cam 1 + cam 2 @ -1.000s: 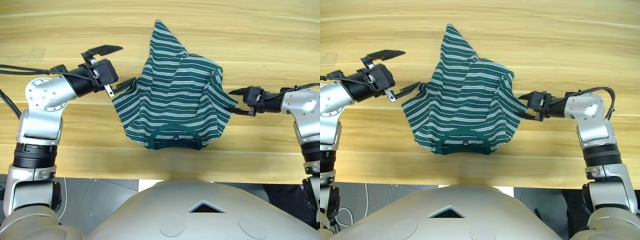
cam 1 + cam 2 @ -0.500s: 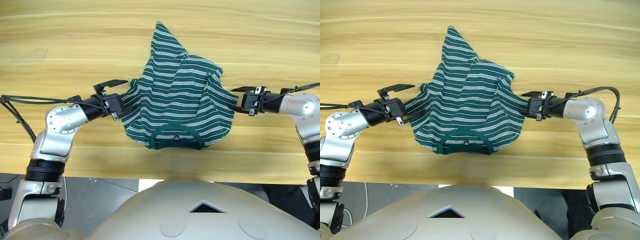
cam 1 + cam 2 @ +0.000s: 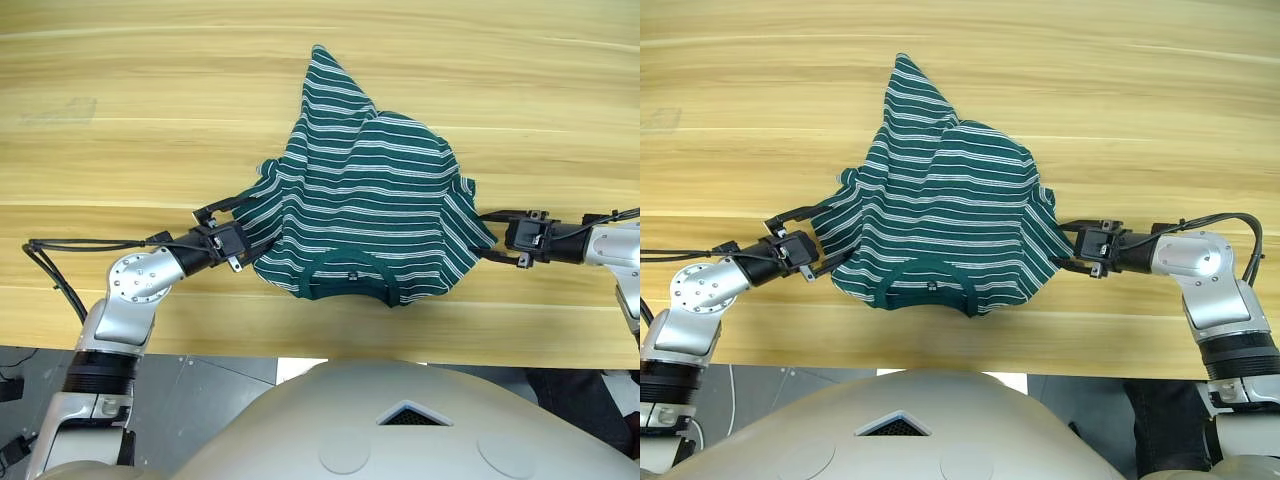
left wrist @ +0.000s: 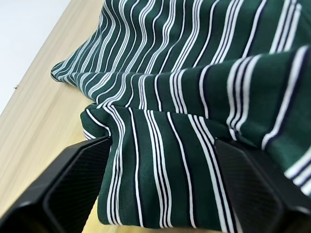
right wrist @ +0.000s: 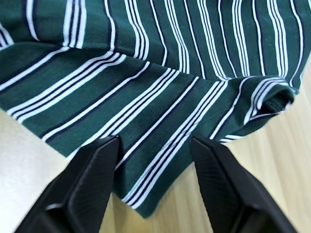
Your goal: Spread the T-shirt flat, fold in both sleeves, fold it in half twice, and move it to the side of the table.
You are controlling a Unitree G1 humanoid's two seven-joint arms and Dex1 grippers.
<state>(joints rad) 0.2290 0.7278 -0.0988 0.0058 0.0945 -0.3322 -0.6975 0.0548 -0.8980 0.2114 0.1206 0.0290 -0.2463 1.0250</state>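
Observation:
A dark green T-shirt [image 3: 365,190] with white stripes lies bunched on the wooden table [image 3: 120,110], its collar [image 3: 350,270] toward me and one peak pointing to the far side. My left gripper [image 3: 228,238] sits low at the shirt's near left edge, open, with its fingers [image 4: 73,179] on either side of a fold of cloth [image 4: 160,160]. My right gripper [image 3: 497,237] is at the shirt's near right corner, also open, its fingers [image 5: 92,170] straddling the striped hem [image 5: 160,136].
The table's near edge [image 3: 200,352] runs just below the collar. Bare wood stretches to the left, right and far side of the shirt. Black cables [image 3: 60,250] trail from the left arm.
Both arms came toward me, and the left one came down. The left gripper moved in from beside the shirt onto its left edge and narrowed. The shirt's right corner has stretched outward to the right.

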